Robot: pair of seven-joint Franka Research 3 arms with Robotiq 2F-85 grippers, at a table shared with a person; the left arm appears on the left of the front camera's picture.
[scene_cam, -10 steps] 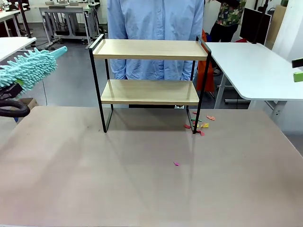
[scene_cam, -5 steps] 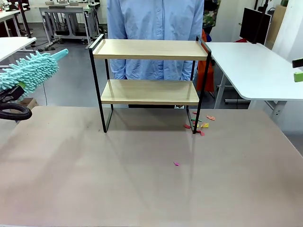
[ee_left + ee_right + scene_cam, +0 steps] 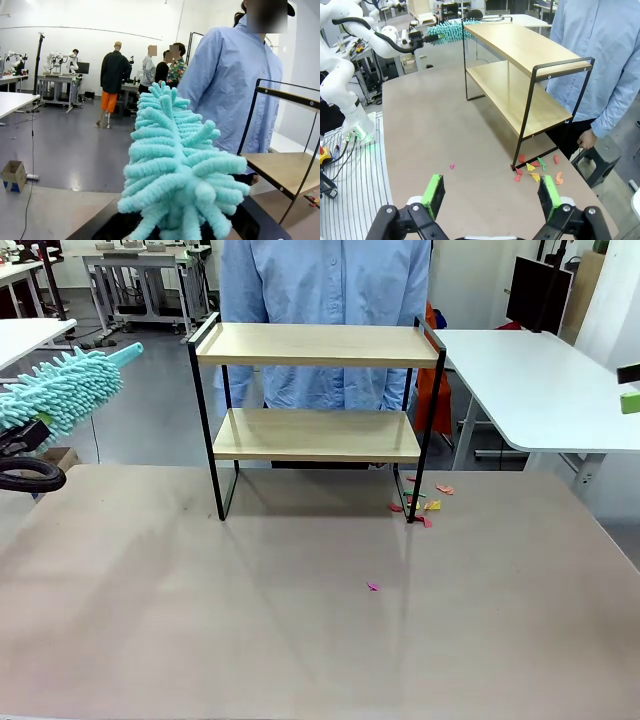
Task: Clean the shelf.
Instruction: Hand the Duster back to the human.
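A two-tier wooden shelf [image 3: 316, 348] in a thin black frame stands upright toward the far side of the bench [image 3: 300, 620], its two light boards bare. A person in a light blue button shirt [image 3: 325, 300] stands directly behind it at the far edge.

At the left side of the front view, the left gripper [image 3: 22, 435] is clamped shut on the fluffy head end of a turquoise duster [image 3: 60, 390], whose handle points up and toward the shelf but stays well apart from it, off the left end of the top board. From the left wrist camera the duster [image 3: 175, 165] rises straight ahead, with the shelf's frame and lower board [image 3: 285, 170] to the right and the person's shirt behind.

The right gripper [image 3: 490, 195] hangs over the bench with its green-padded fingers [image 3: 434, 194] spread wide and nothing between them; its pad shows at the right edge of the front view.

Small scraps of coloured paper [image 3: 422, 505], red, yellow, orange and green, lie scattered on the bench around the shelf's front right leg, touching or just beside it. One pink scrap [image 3: 373, 587] lies alone nearer the robot.

No brand names, labels or readable writing can be made out on the shelf, duster or bench.
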